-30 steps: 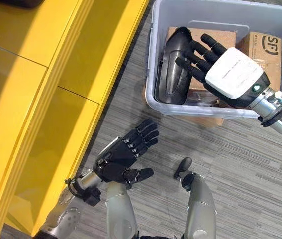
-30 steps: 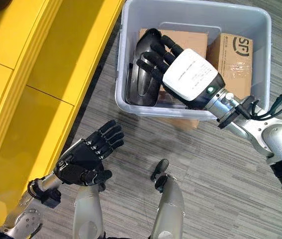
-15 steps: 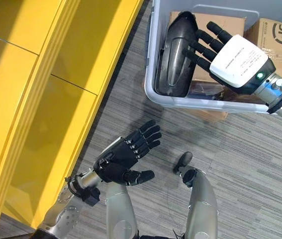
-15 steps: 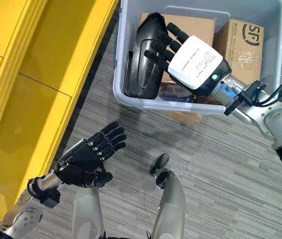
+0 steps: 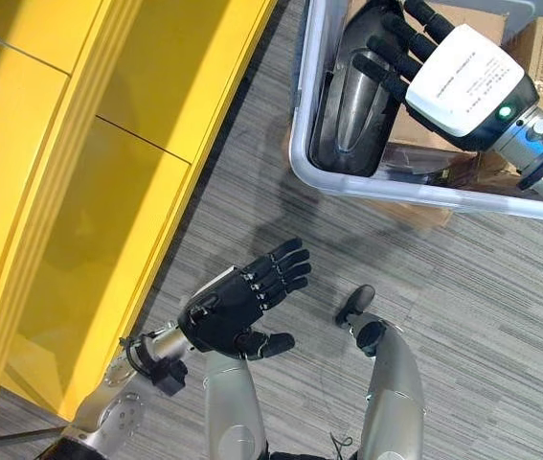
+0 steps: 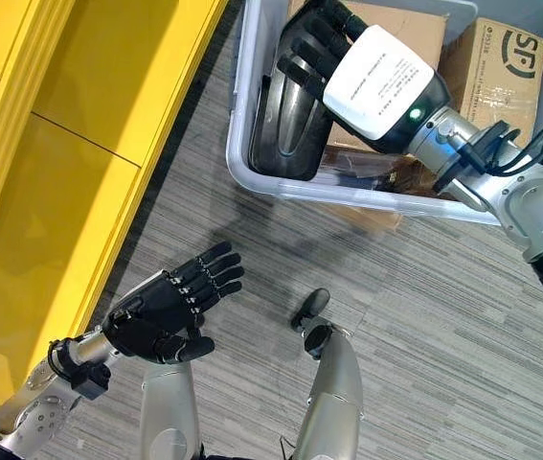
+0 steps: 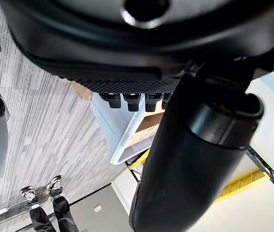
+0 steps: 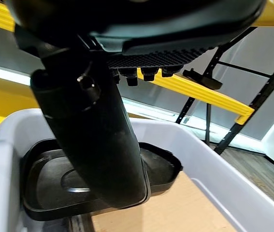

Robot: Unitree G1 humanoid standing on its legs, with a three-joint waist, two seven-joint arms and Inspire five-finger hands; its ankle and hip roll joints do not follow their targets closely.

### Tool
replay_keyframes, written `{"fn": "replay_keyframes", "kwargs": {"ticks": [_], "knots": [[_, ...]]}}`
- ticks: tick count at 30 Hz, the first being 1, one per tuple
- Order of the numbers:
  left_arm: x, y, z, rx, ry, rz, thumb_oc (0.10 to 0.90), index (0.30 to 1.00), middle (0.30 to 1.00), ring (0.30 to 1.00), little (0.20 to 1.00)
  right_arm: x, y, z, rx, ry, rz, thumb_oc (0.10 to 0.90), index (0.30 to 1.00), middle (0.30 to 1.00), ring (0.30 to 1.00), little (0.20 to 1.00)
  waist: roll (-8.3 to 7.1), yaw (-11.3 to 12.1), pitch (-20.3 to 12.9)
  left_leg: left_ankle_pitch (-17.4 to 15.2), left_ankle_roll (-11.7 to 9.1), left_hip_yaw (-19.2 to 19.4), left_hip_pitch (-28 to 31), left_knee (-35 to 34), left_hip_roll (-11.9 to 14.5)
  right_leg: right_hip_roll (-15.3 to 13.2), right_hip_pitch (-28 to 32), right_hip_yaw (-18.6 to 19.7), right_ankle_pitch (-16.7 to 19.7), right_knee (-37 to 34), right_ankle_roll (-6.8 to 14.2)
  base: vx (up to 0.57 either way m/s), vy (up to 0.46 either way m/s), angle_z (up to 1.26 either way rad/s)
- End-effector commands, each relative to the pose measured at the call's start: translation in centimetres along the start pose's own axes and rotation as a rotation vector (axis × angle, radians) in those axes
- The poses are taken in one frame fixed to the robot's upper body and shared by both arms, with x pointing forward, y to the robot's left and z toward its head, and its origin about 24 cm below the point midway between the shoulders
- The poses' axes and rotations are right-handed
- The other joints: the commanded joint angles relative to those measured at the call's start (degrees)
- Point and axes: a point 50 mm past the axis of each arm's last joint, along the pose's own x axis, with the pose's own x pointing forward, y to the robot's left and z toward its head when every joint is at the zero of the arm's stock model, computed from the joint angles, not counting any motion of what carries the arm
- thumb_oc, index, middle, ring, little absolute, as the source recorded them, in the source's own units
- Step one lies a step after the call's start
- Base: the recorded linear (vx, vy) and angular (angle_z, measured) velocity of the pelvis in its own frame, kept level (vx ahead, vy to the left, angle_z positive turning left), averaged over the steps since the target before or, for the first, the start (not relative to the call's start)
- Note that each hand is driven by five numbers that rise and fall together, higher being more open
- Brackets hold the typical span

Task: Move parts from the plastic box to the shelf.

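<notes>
Now right robot hand (image 6: 378,72) spread over black part (image 6: 290,105), upright lengthwise in plastic box (image 6: 252,172)

One grey plastic box (image 5: 302,158), one black part (image 5: 348,105), two cardboard boxes (image 6: 501,57), one yellow shelf (image 5: 79,144)

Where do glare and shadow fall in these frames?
Left eye view: a bright sheen on the black part under the right hand, and a soft shadow on the floor above the open left hand. Right wrist view: the yellow shelf is brightly lit.
</notes>
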Motion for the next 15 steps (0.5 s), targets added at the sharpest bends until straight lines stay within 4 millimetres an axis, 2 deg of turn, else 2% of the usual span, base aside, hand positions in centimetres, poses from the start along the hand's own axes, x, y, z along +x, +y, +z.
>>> {"fn": "replay_keyframes", "kwargs": {"ticks": [1, 7, 15], "knots": [[1.7, -2.9, 2.1, 0.016, -0.094, -0.224, 0.900, 1.000, 1.000, 1.000, 1.000, 1.3, -4.7, -4.5, -0.087, 0.151, -0.224, 0.900, 1.000, 1.000, 1.000, 1.000, 0.97, 0.96, -0.83, 0.80, -0.94, -6.44, -1.62, -5.07, 2.69, -1.73, 2.63, 1.03, -5.62, 3.54, 7.25, 0.02, -0.069, 0.04], [1.6, -2.7, 2.2, 0.029, -0.070, -0.228, 0.900, 1.000, 1.000, 1.000, 1.000, 0.9, -3.5, -4.9, -0.053, 0.202, -0.180, 0.900, 1.000, 1.000, 1.000, 1.000, 0.67, 1.08, -0.83, 1.40, -1.01, -7.10, -3.37, -5.28, 2.99, -1.26, 1.34, 0.59, -5.34, 3.67, 7.05, 0.01, -0.072, 0.03], [2.0, -2.5, 2.5, 0.027, -0.076, -0.221, 0.900, 1.000, 1.000, 1.000, 1.000, 0.8, -3.6, -4.2, 0.010, 0.169, -0.242, 0.900, 1.000, 1.000, 1.000, 1.000, 1.32, 0.06, -0.83, 1.01, -1.01, -7.55, -6.80, -3.49, 2.93, -1.08, -2.20, 1.15, -5.22, 4.71, 6.79, 0.01, -0.036, -0.02]]}}
